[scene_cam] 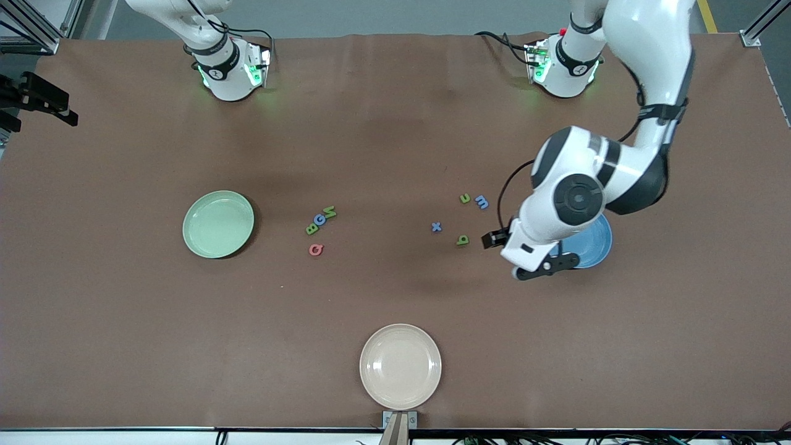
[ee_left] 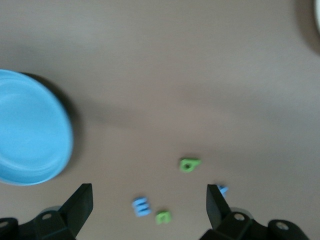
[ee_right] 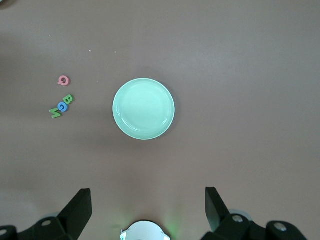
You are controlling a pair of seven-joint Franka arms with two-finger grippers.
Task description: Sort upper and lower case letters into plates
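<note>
While both arms hang above the brown bench (scene_cam: 395,142), nothing on it is held. Largest of the dishes is the cream-beige plate (scene_cam: 400,366), nearest the front camera at the bench's edge. The pale green plate (scene_cam: 218,224) lies toward the right arm's end and carries no letters; the blue plate (scene_cam: 594,242) lies toward the left arm's end, mostly covered in the front view by the left arm.

The left hand (scene_cam: 544,267) hovers well above the bench just beside the blue plate, its fingers (ee_left: 79,205) spread wide and holding nothing. The right hand (ee_right: 147,210) is high over the bench near its own base, looking down on the green plate, fingers equally wide apart and bare; that arm waits.

Between the two plates sit two letter groups. Green B (scene_cam: 312,228), blue G (scene_cam: 320,219) and green N (scene_cam: 330,213) touch in a slanted row, with pink Q (scene_cam: 316,249) just nearer the camera. Closer to the blue plate lie blue m (scene_cam: 481,202), a small green letter (scene_cam: 465,198) beside it, blue x (scene_cam: 436,227), and another green letter (scene_cam: 463,240).
</note>
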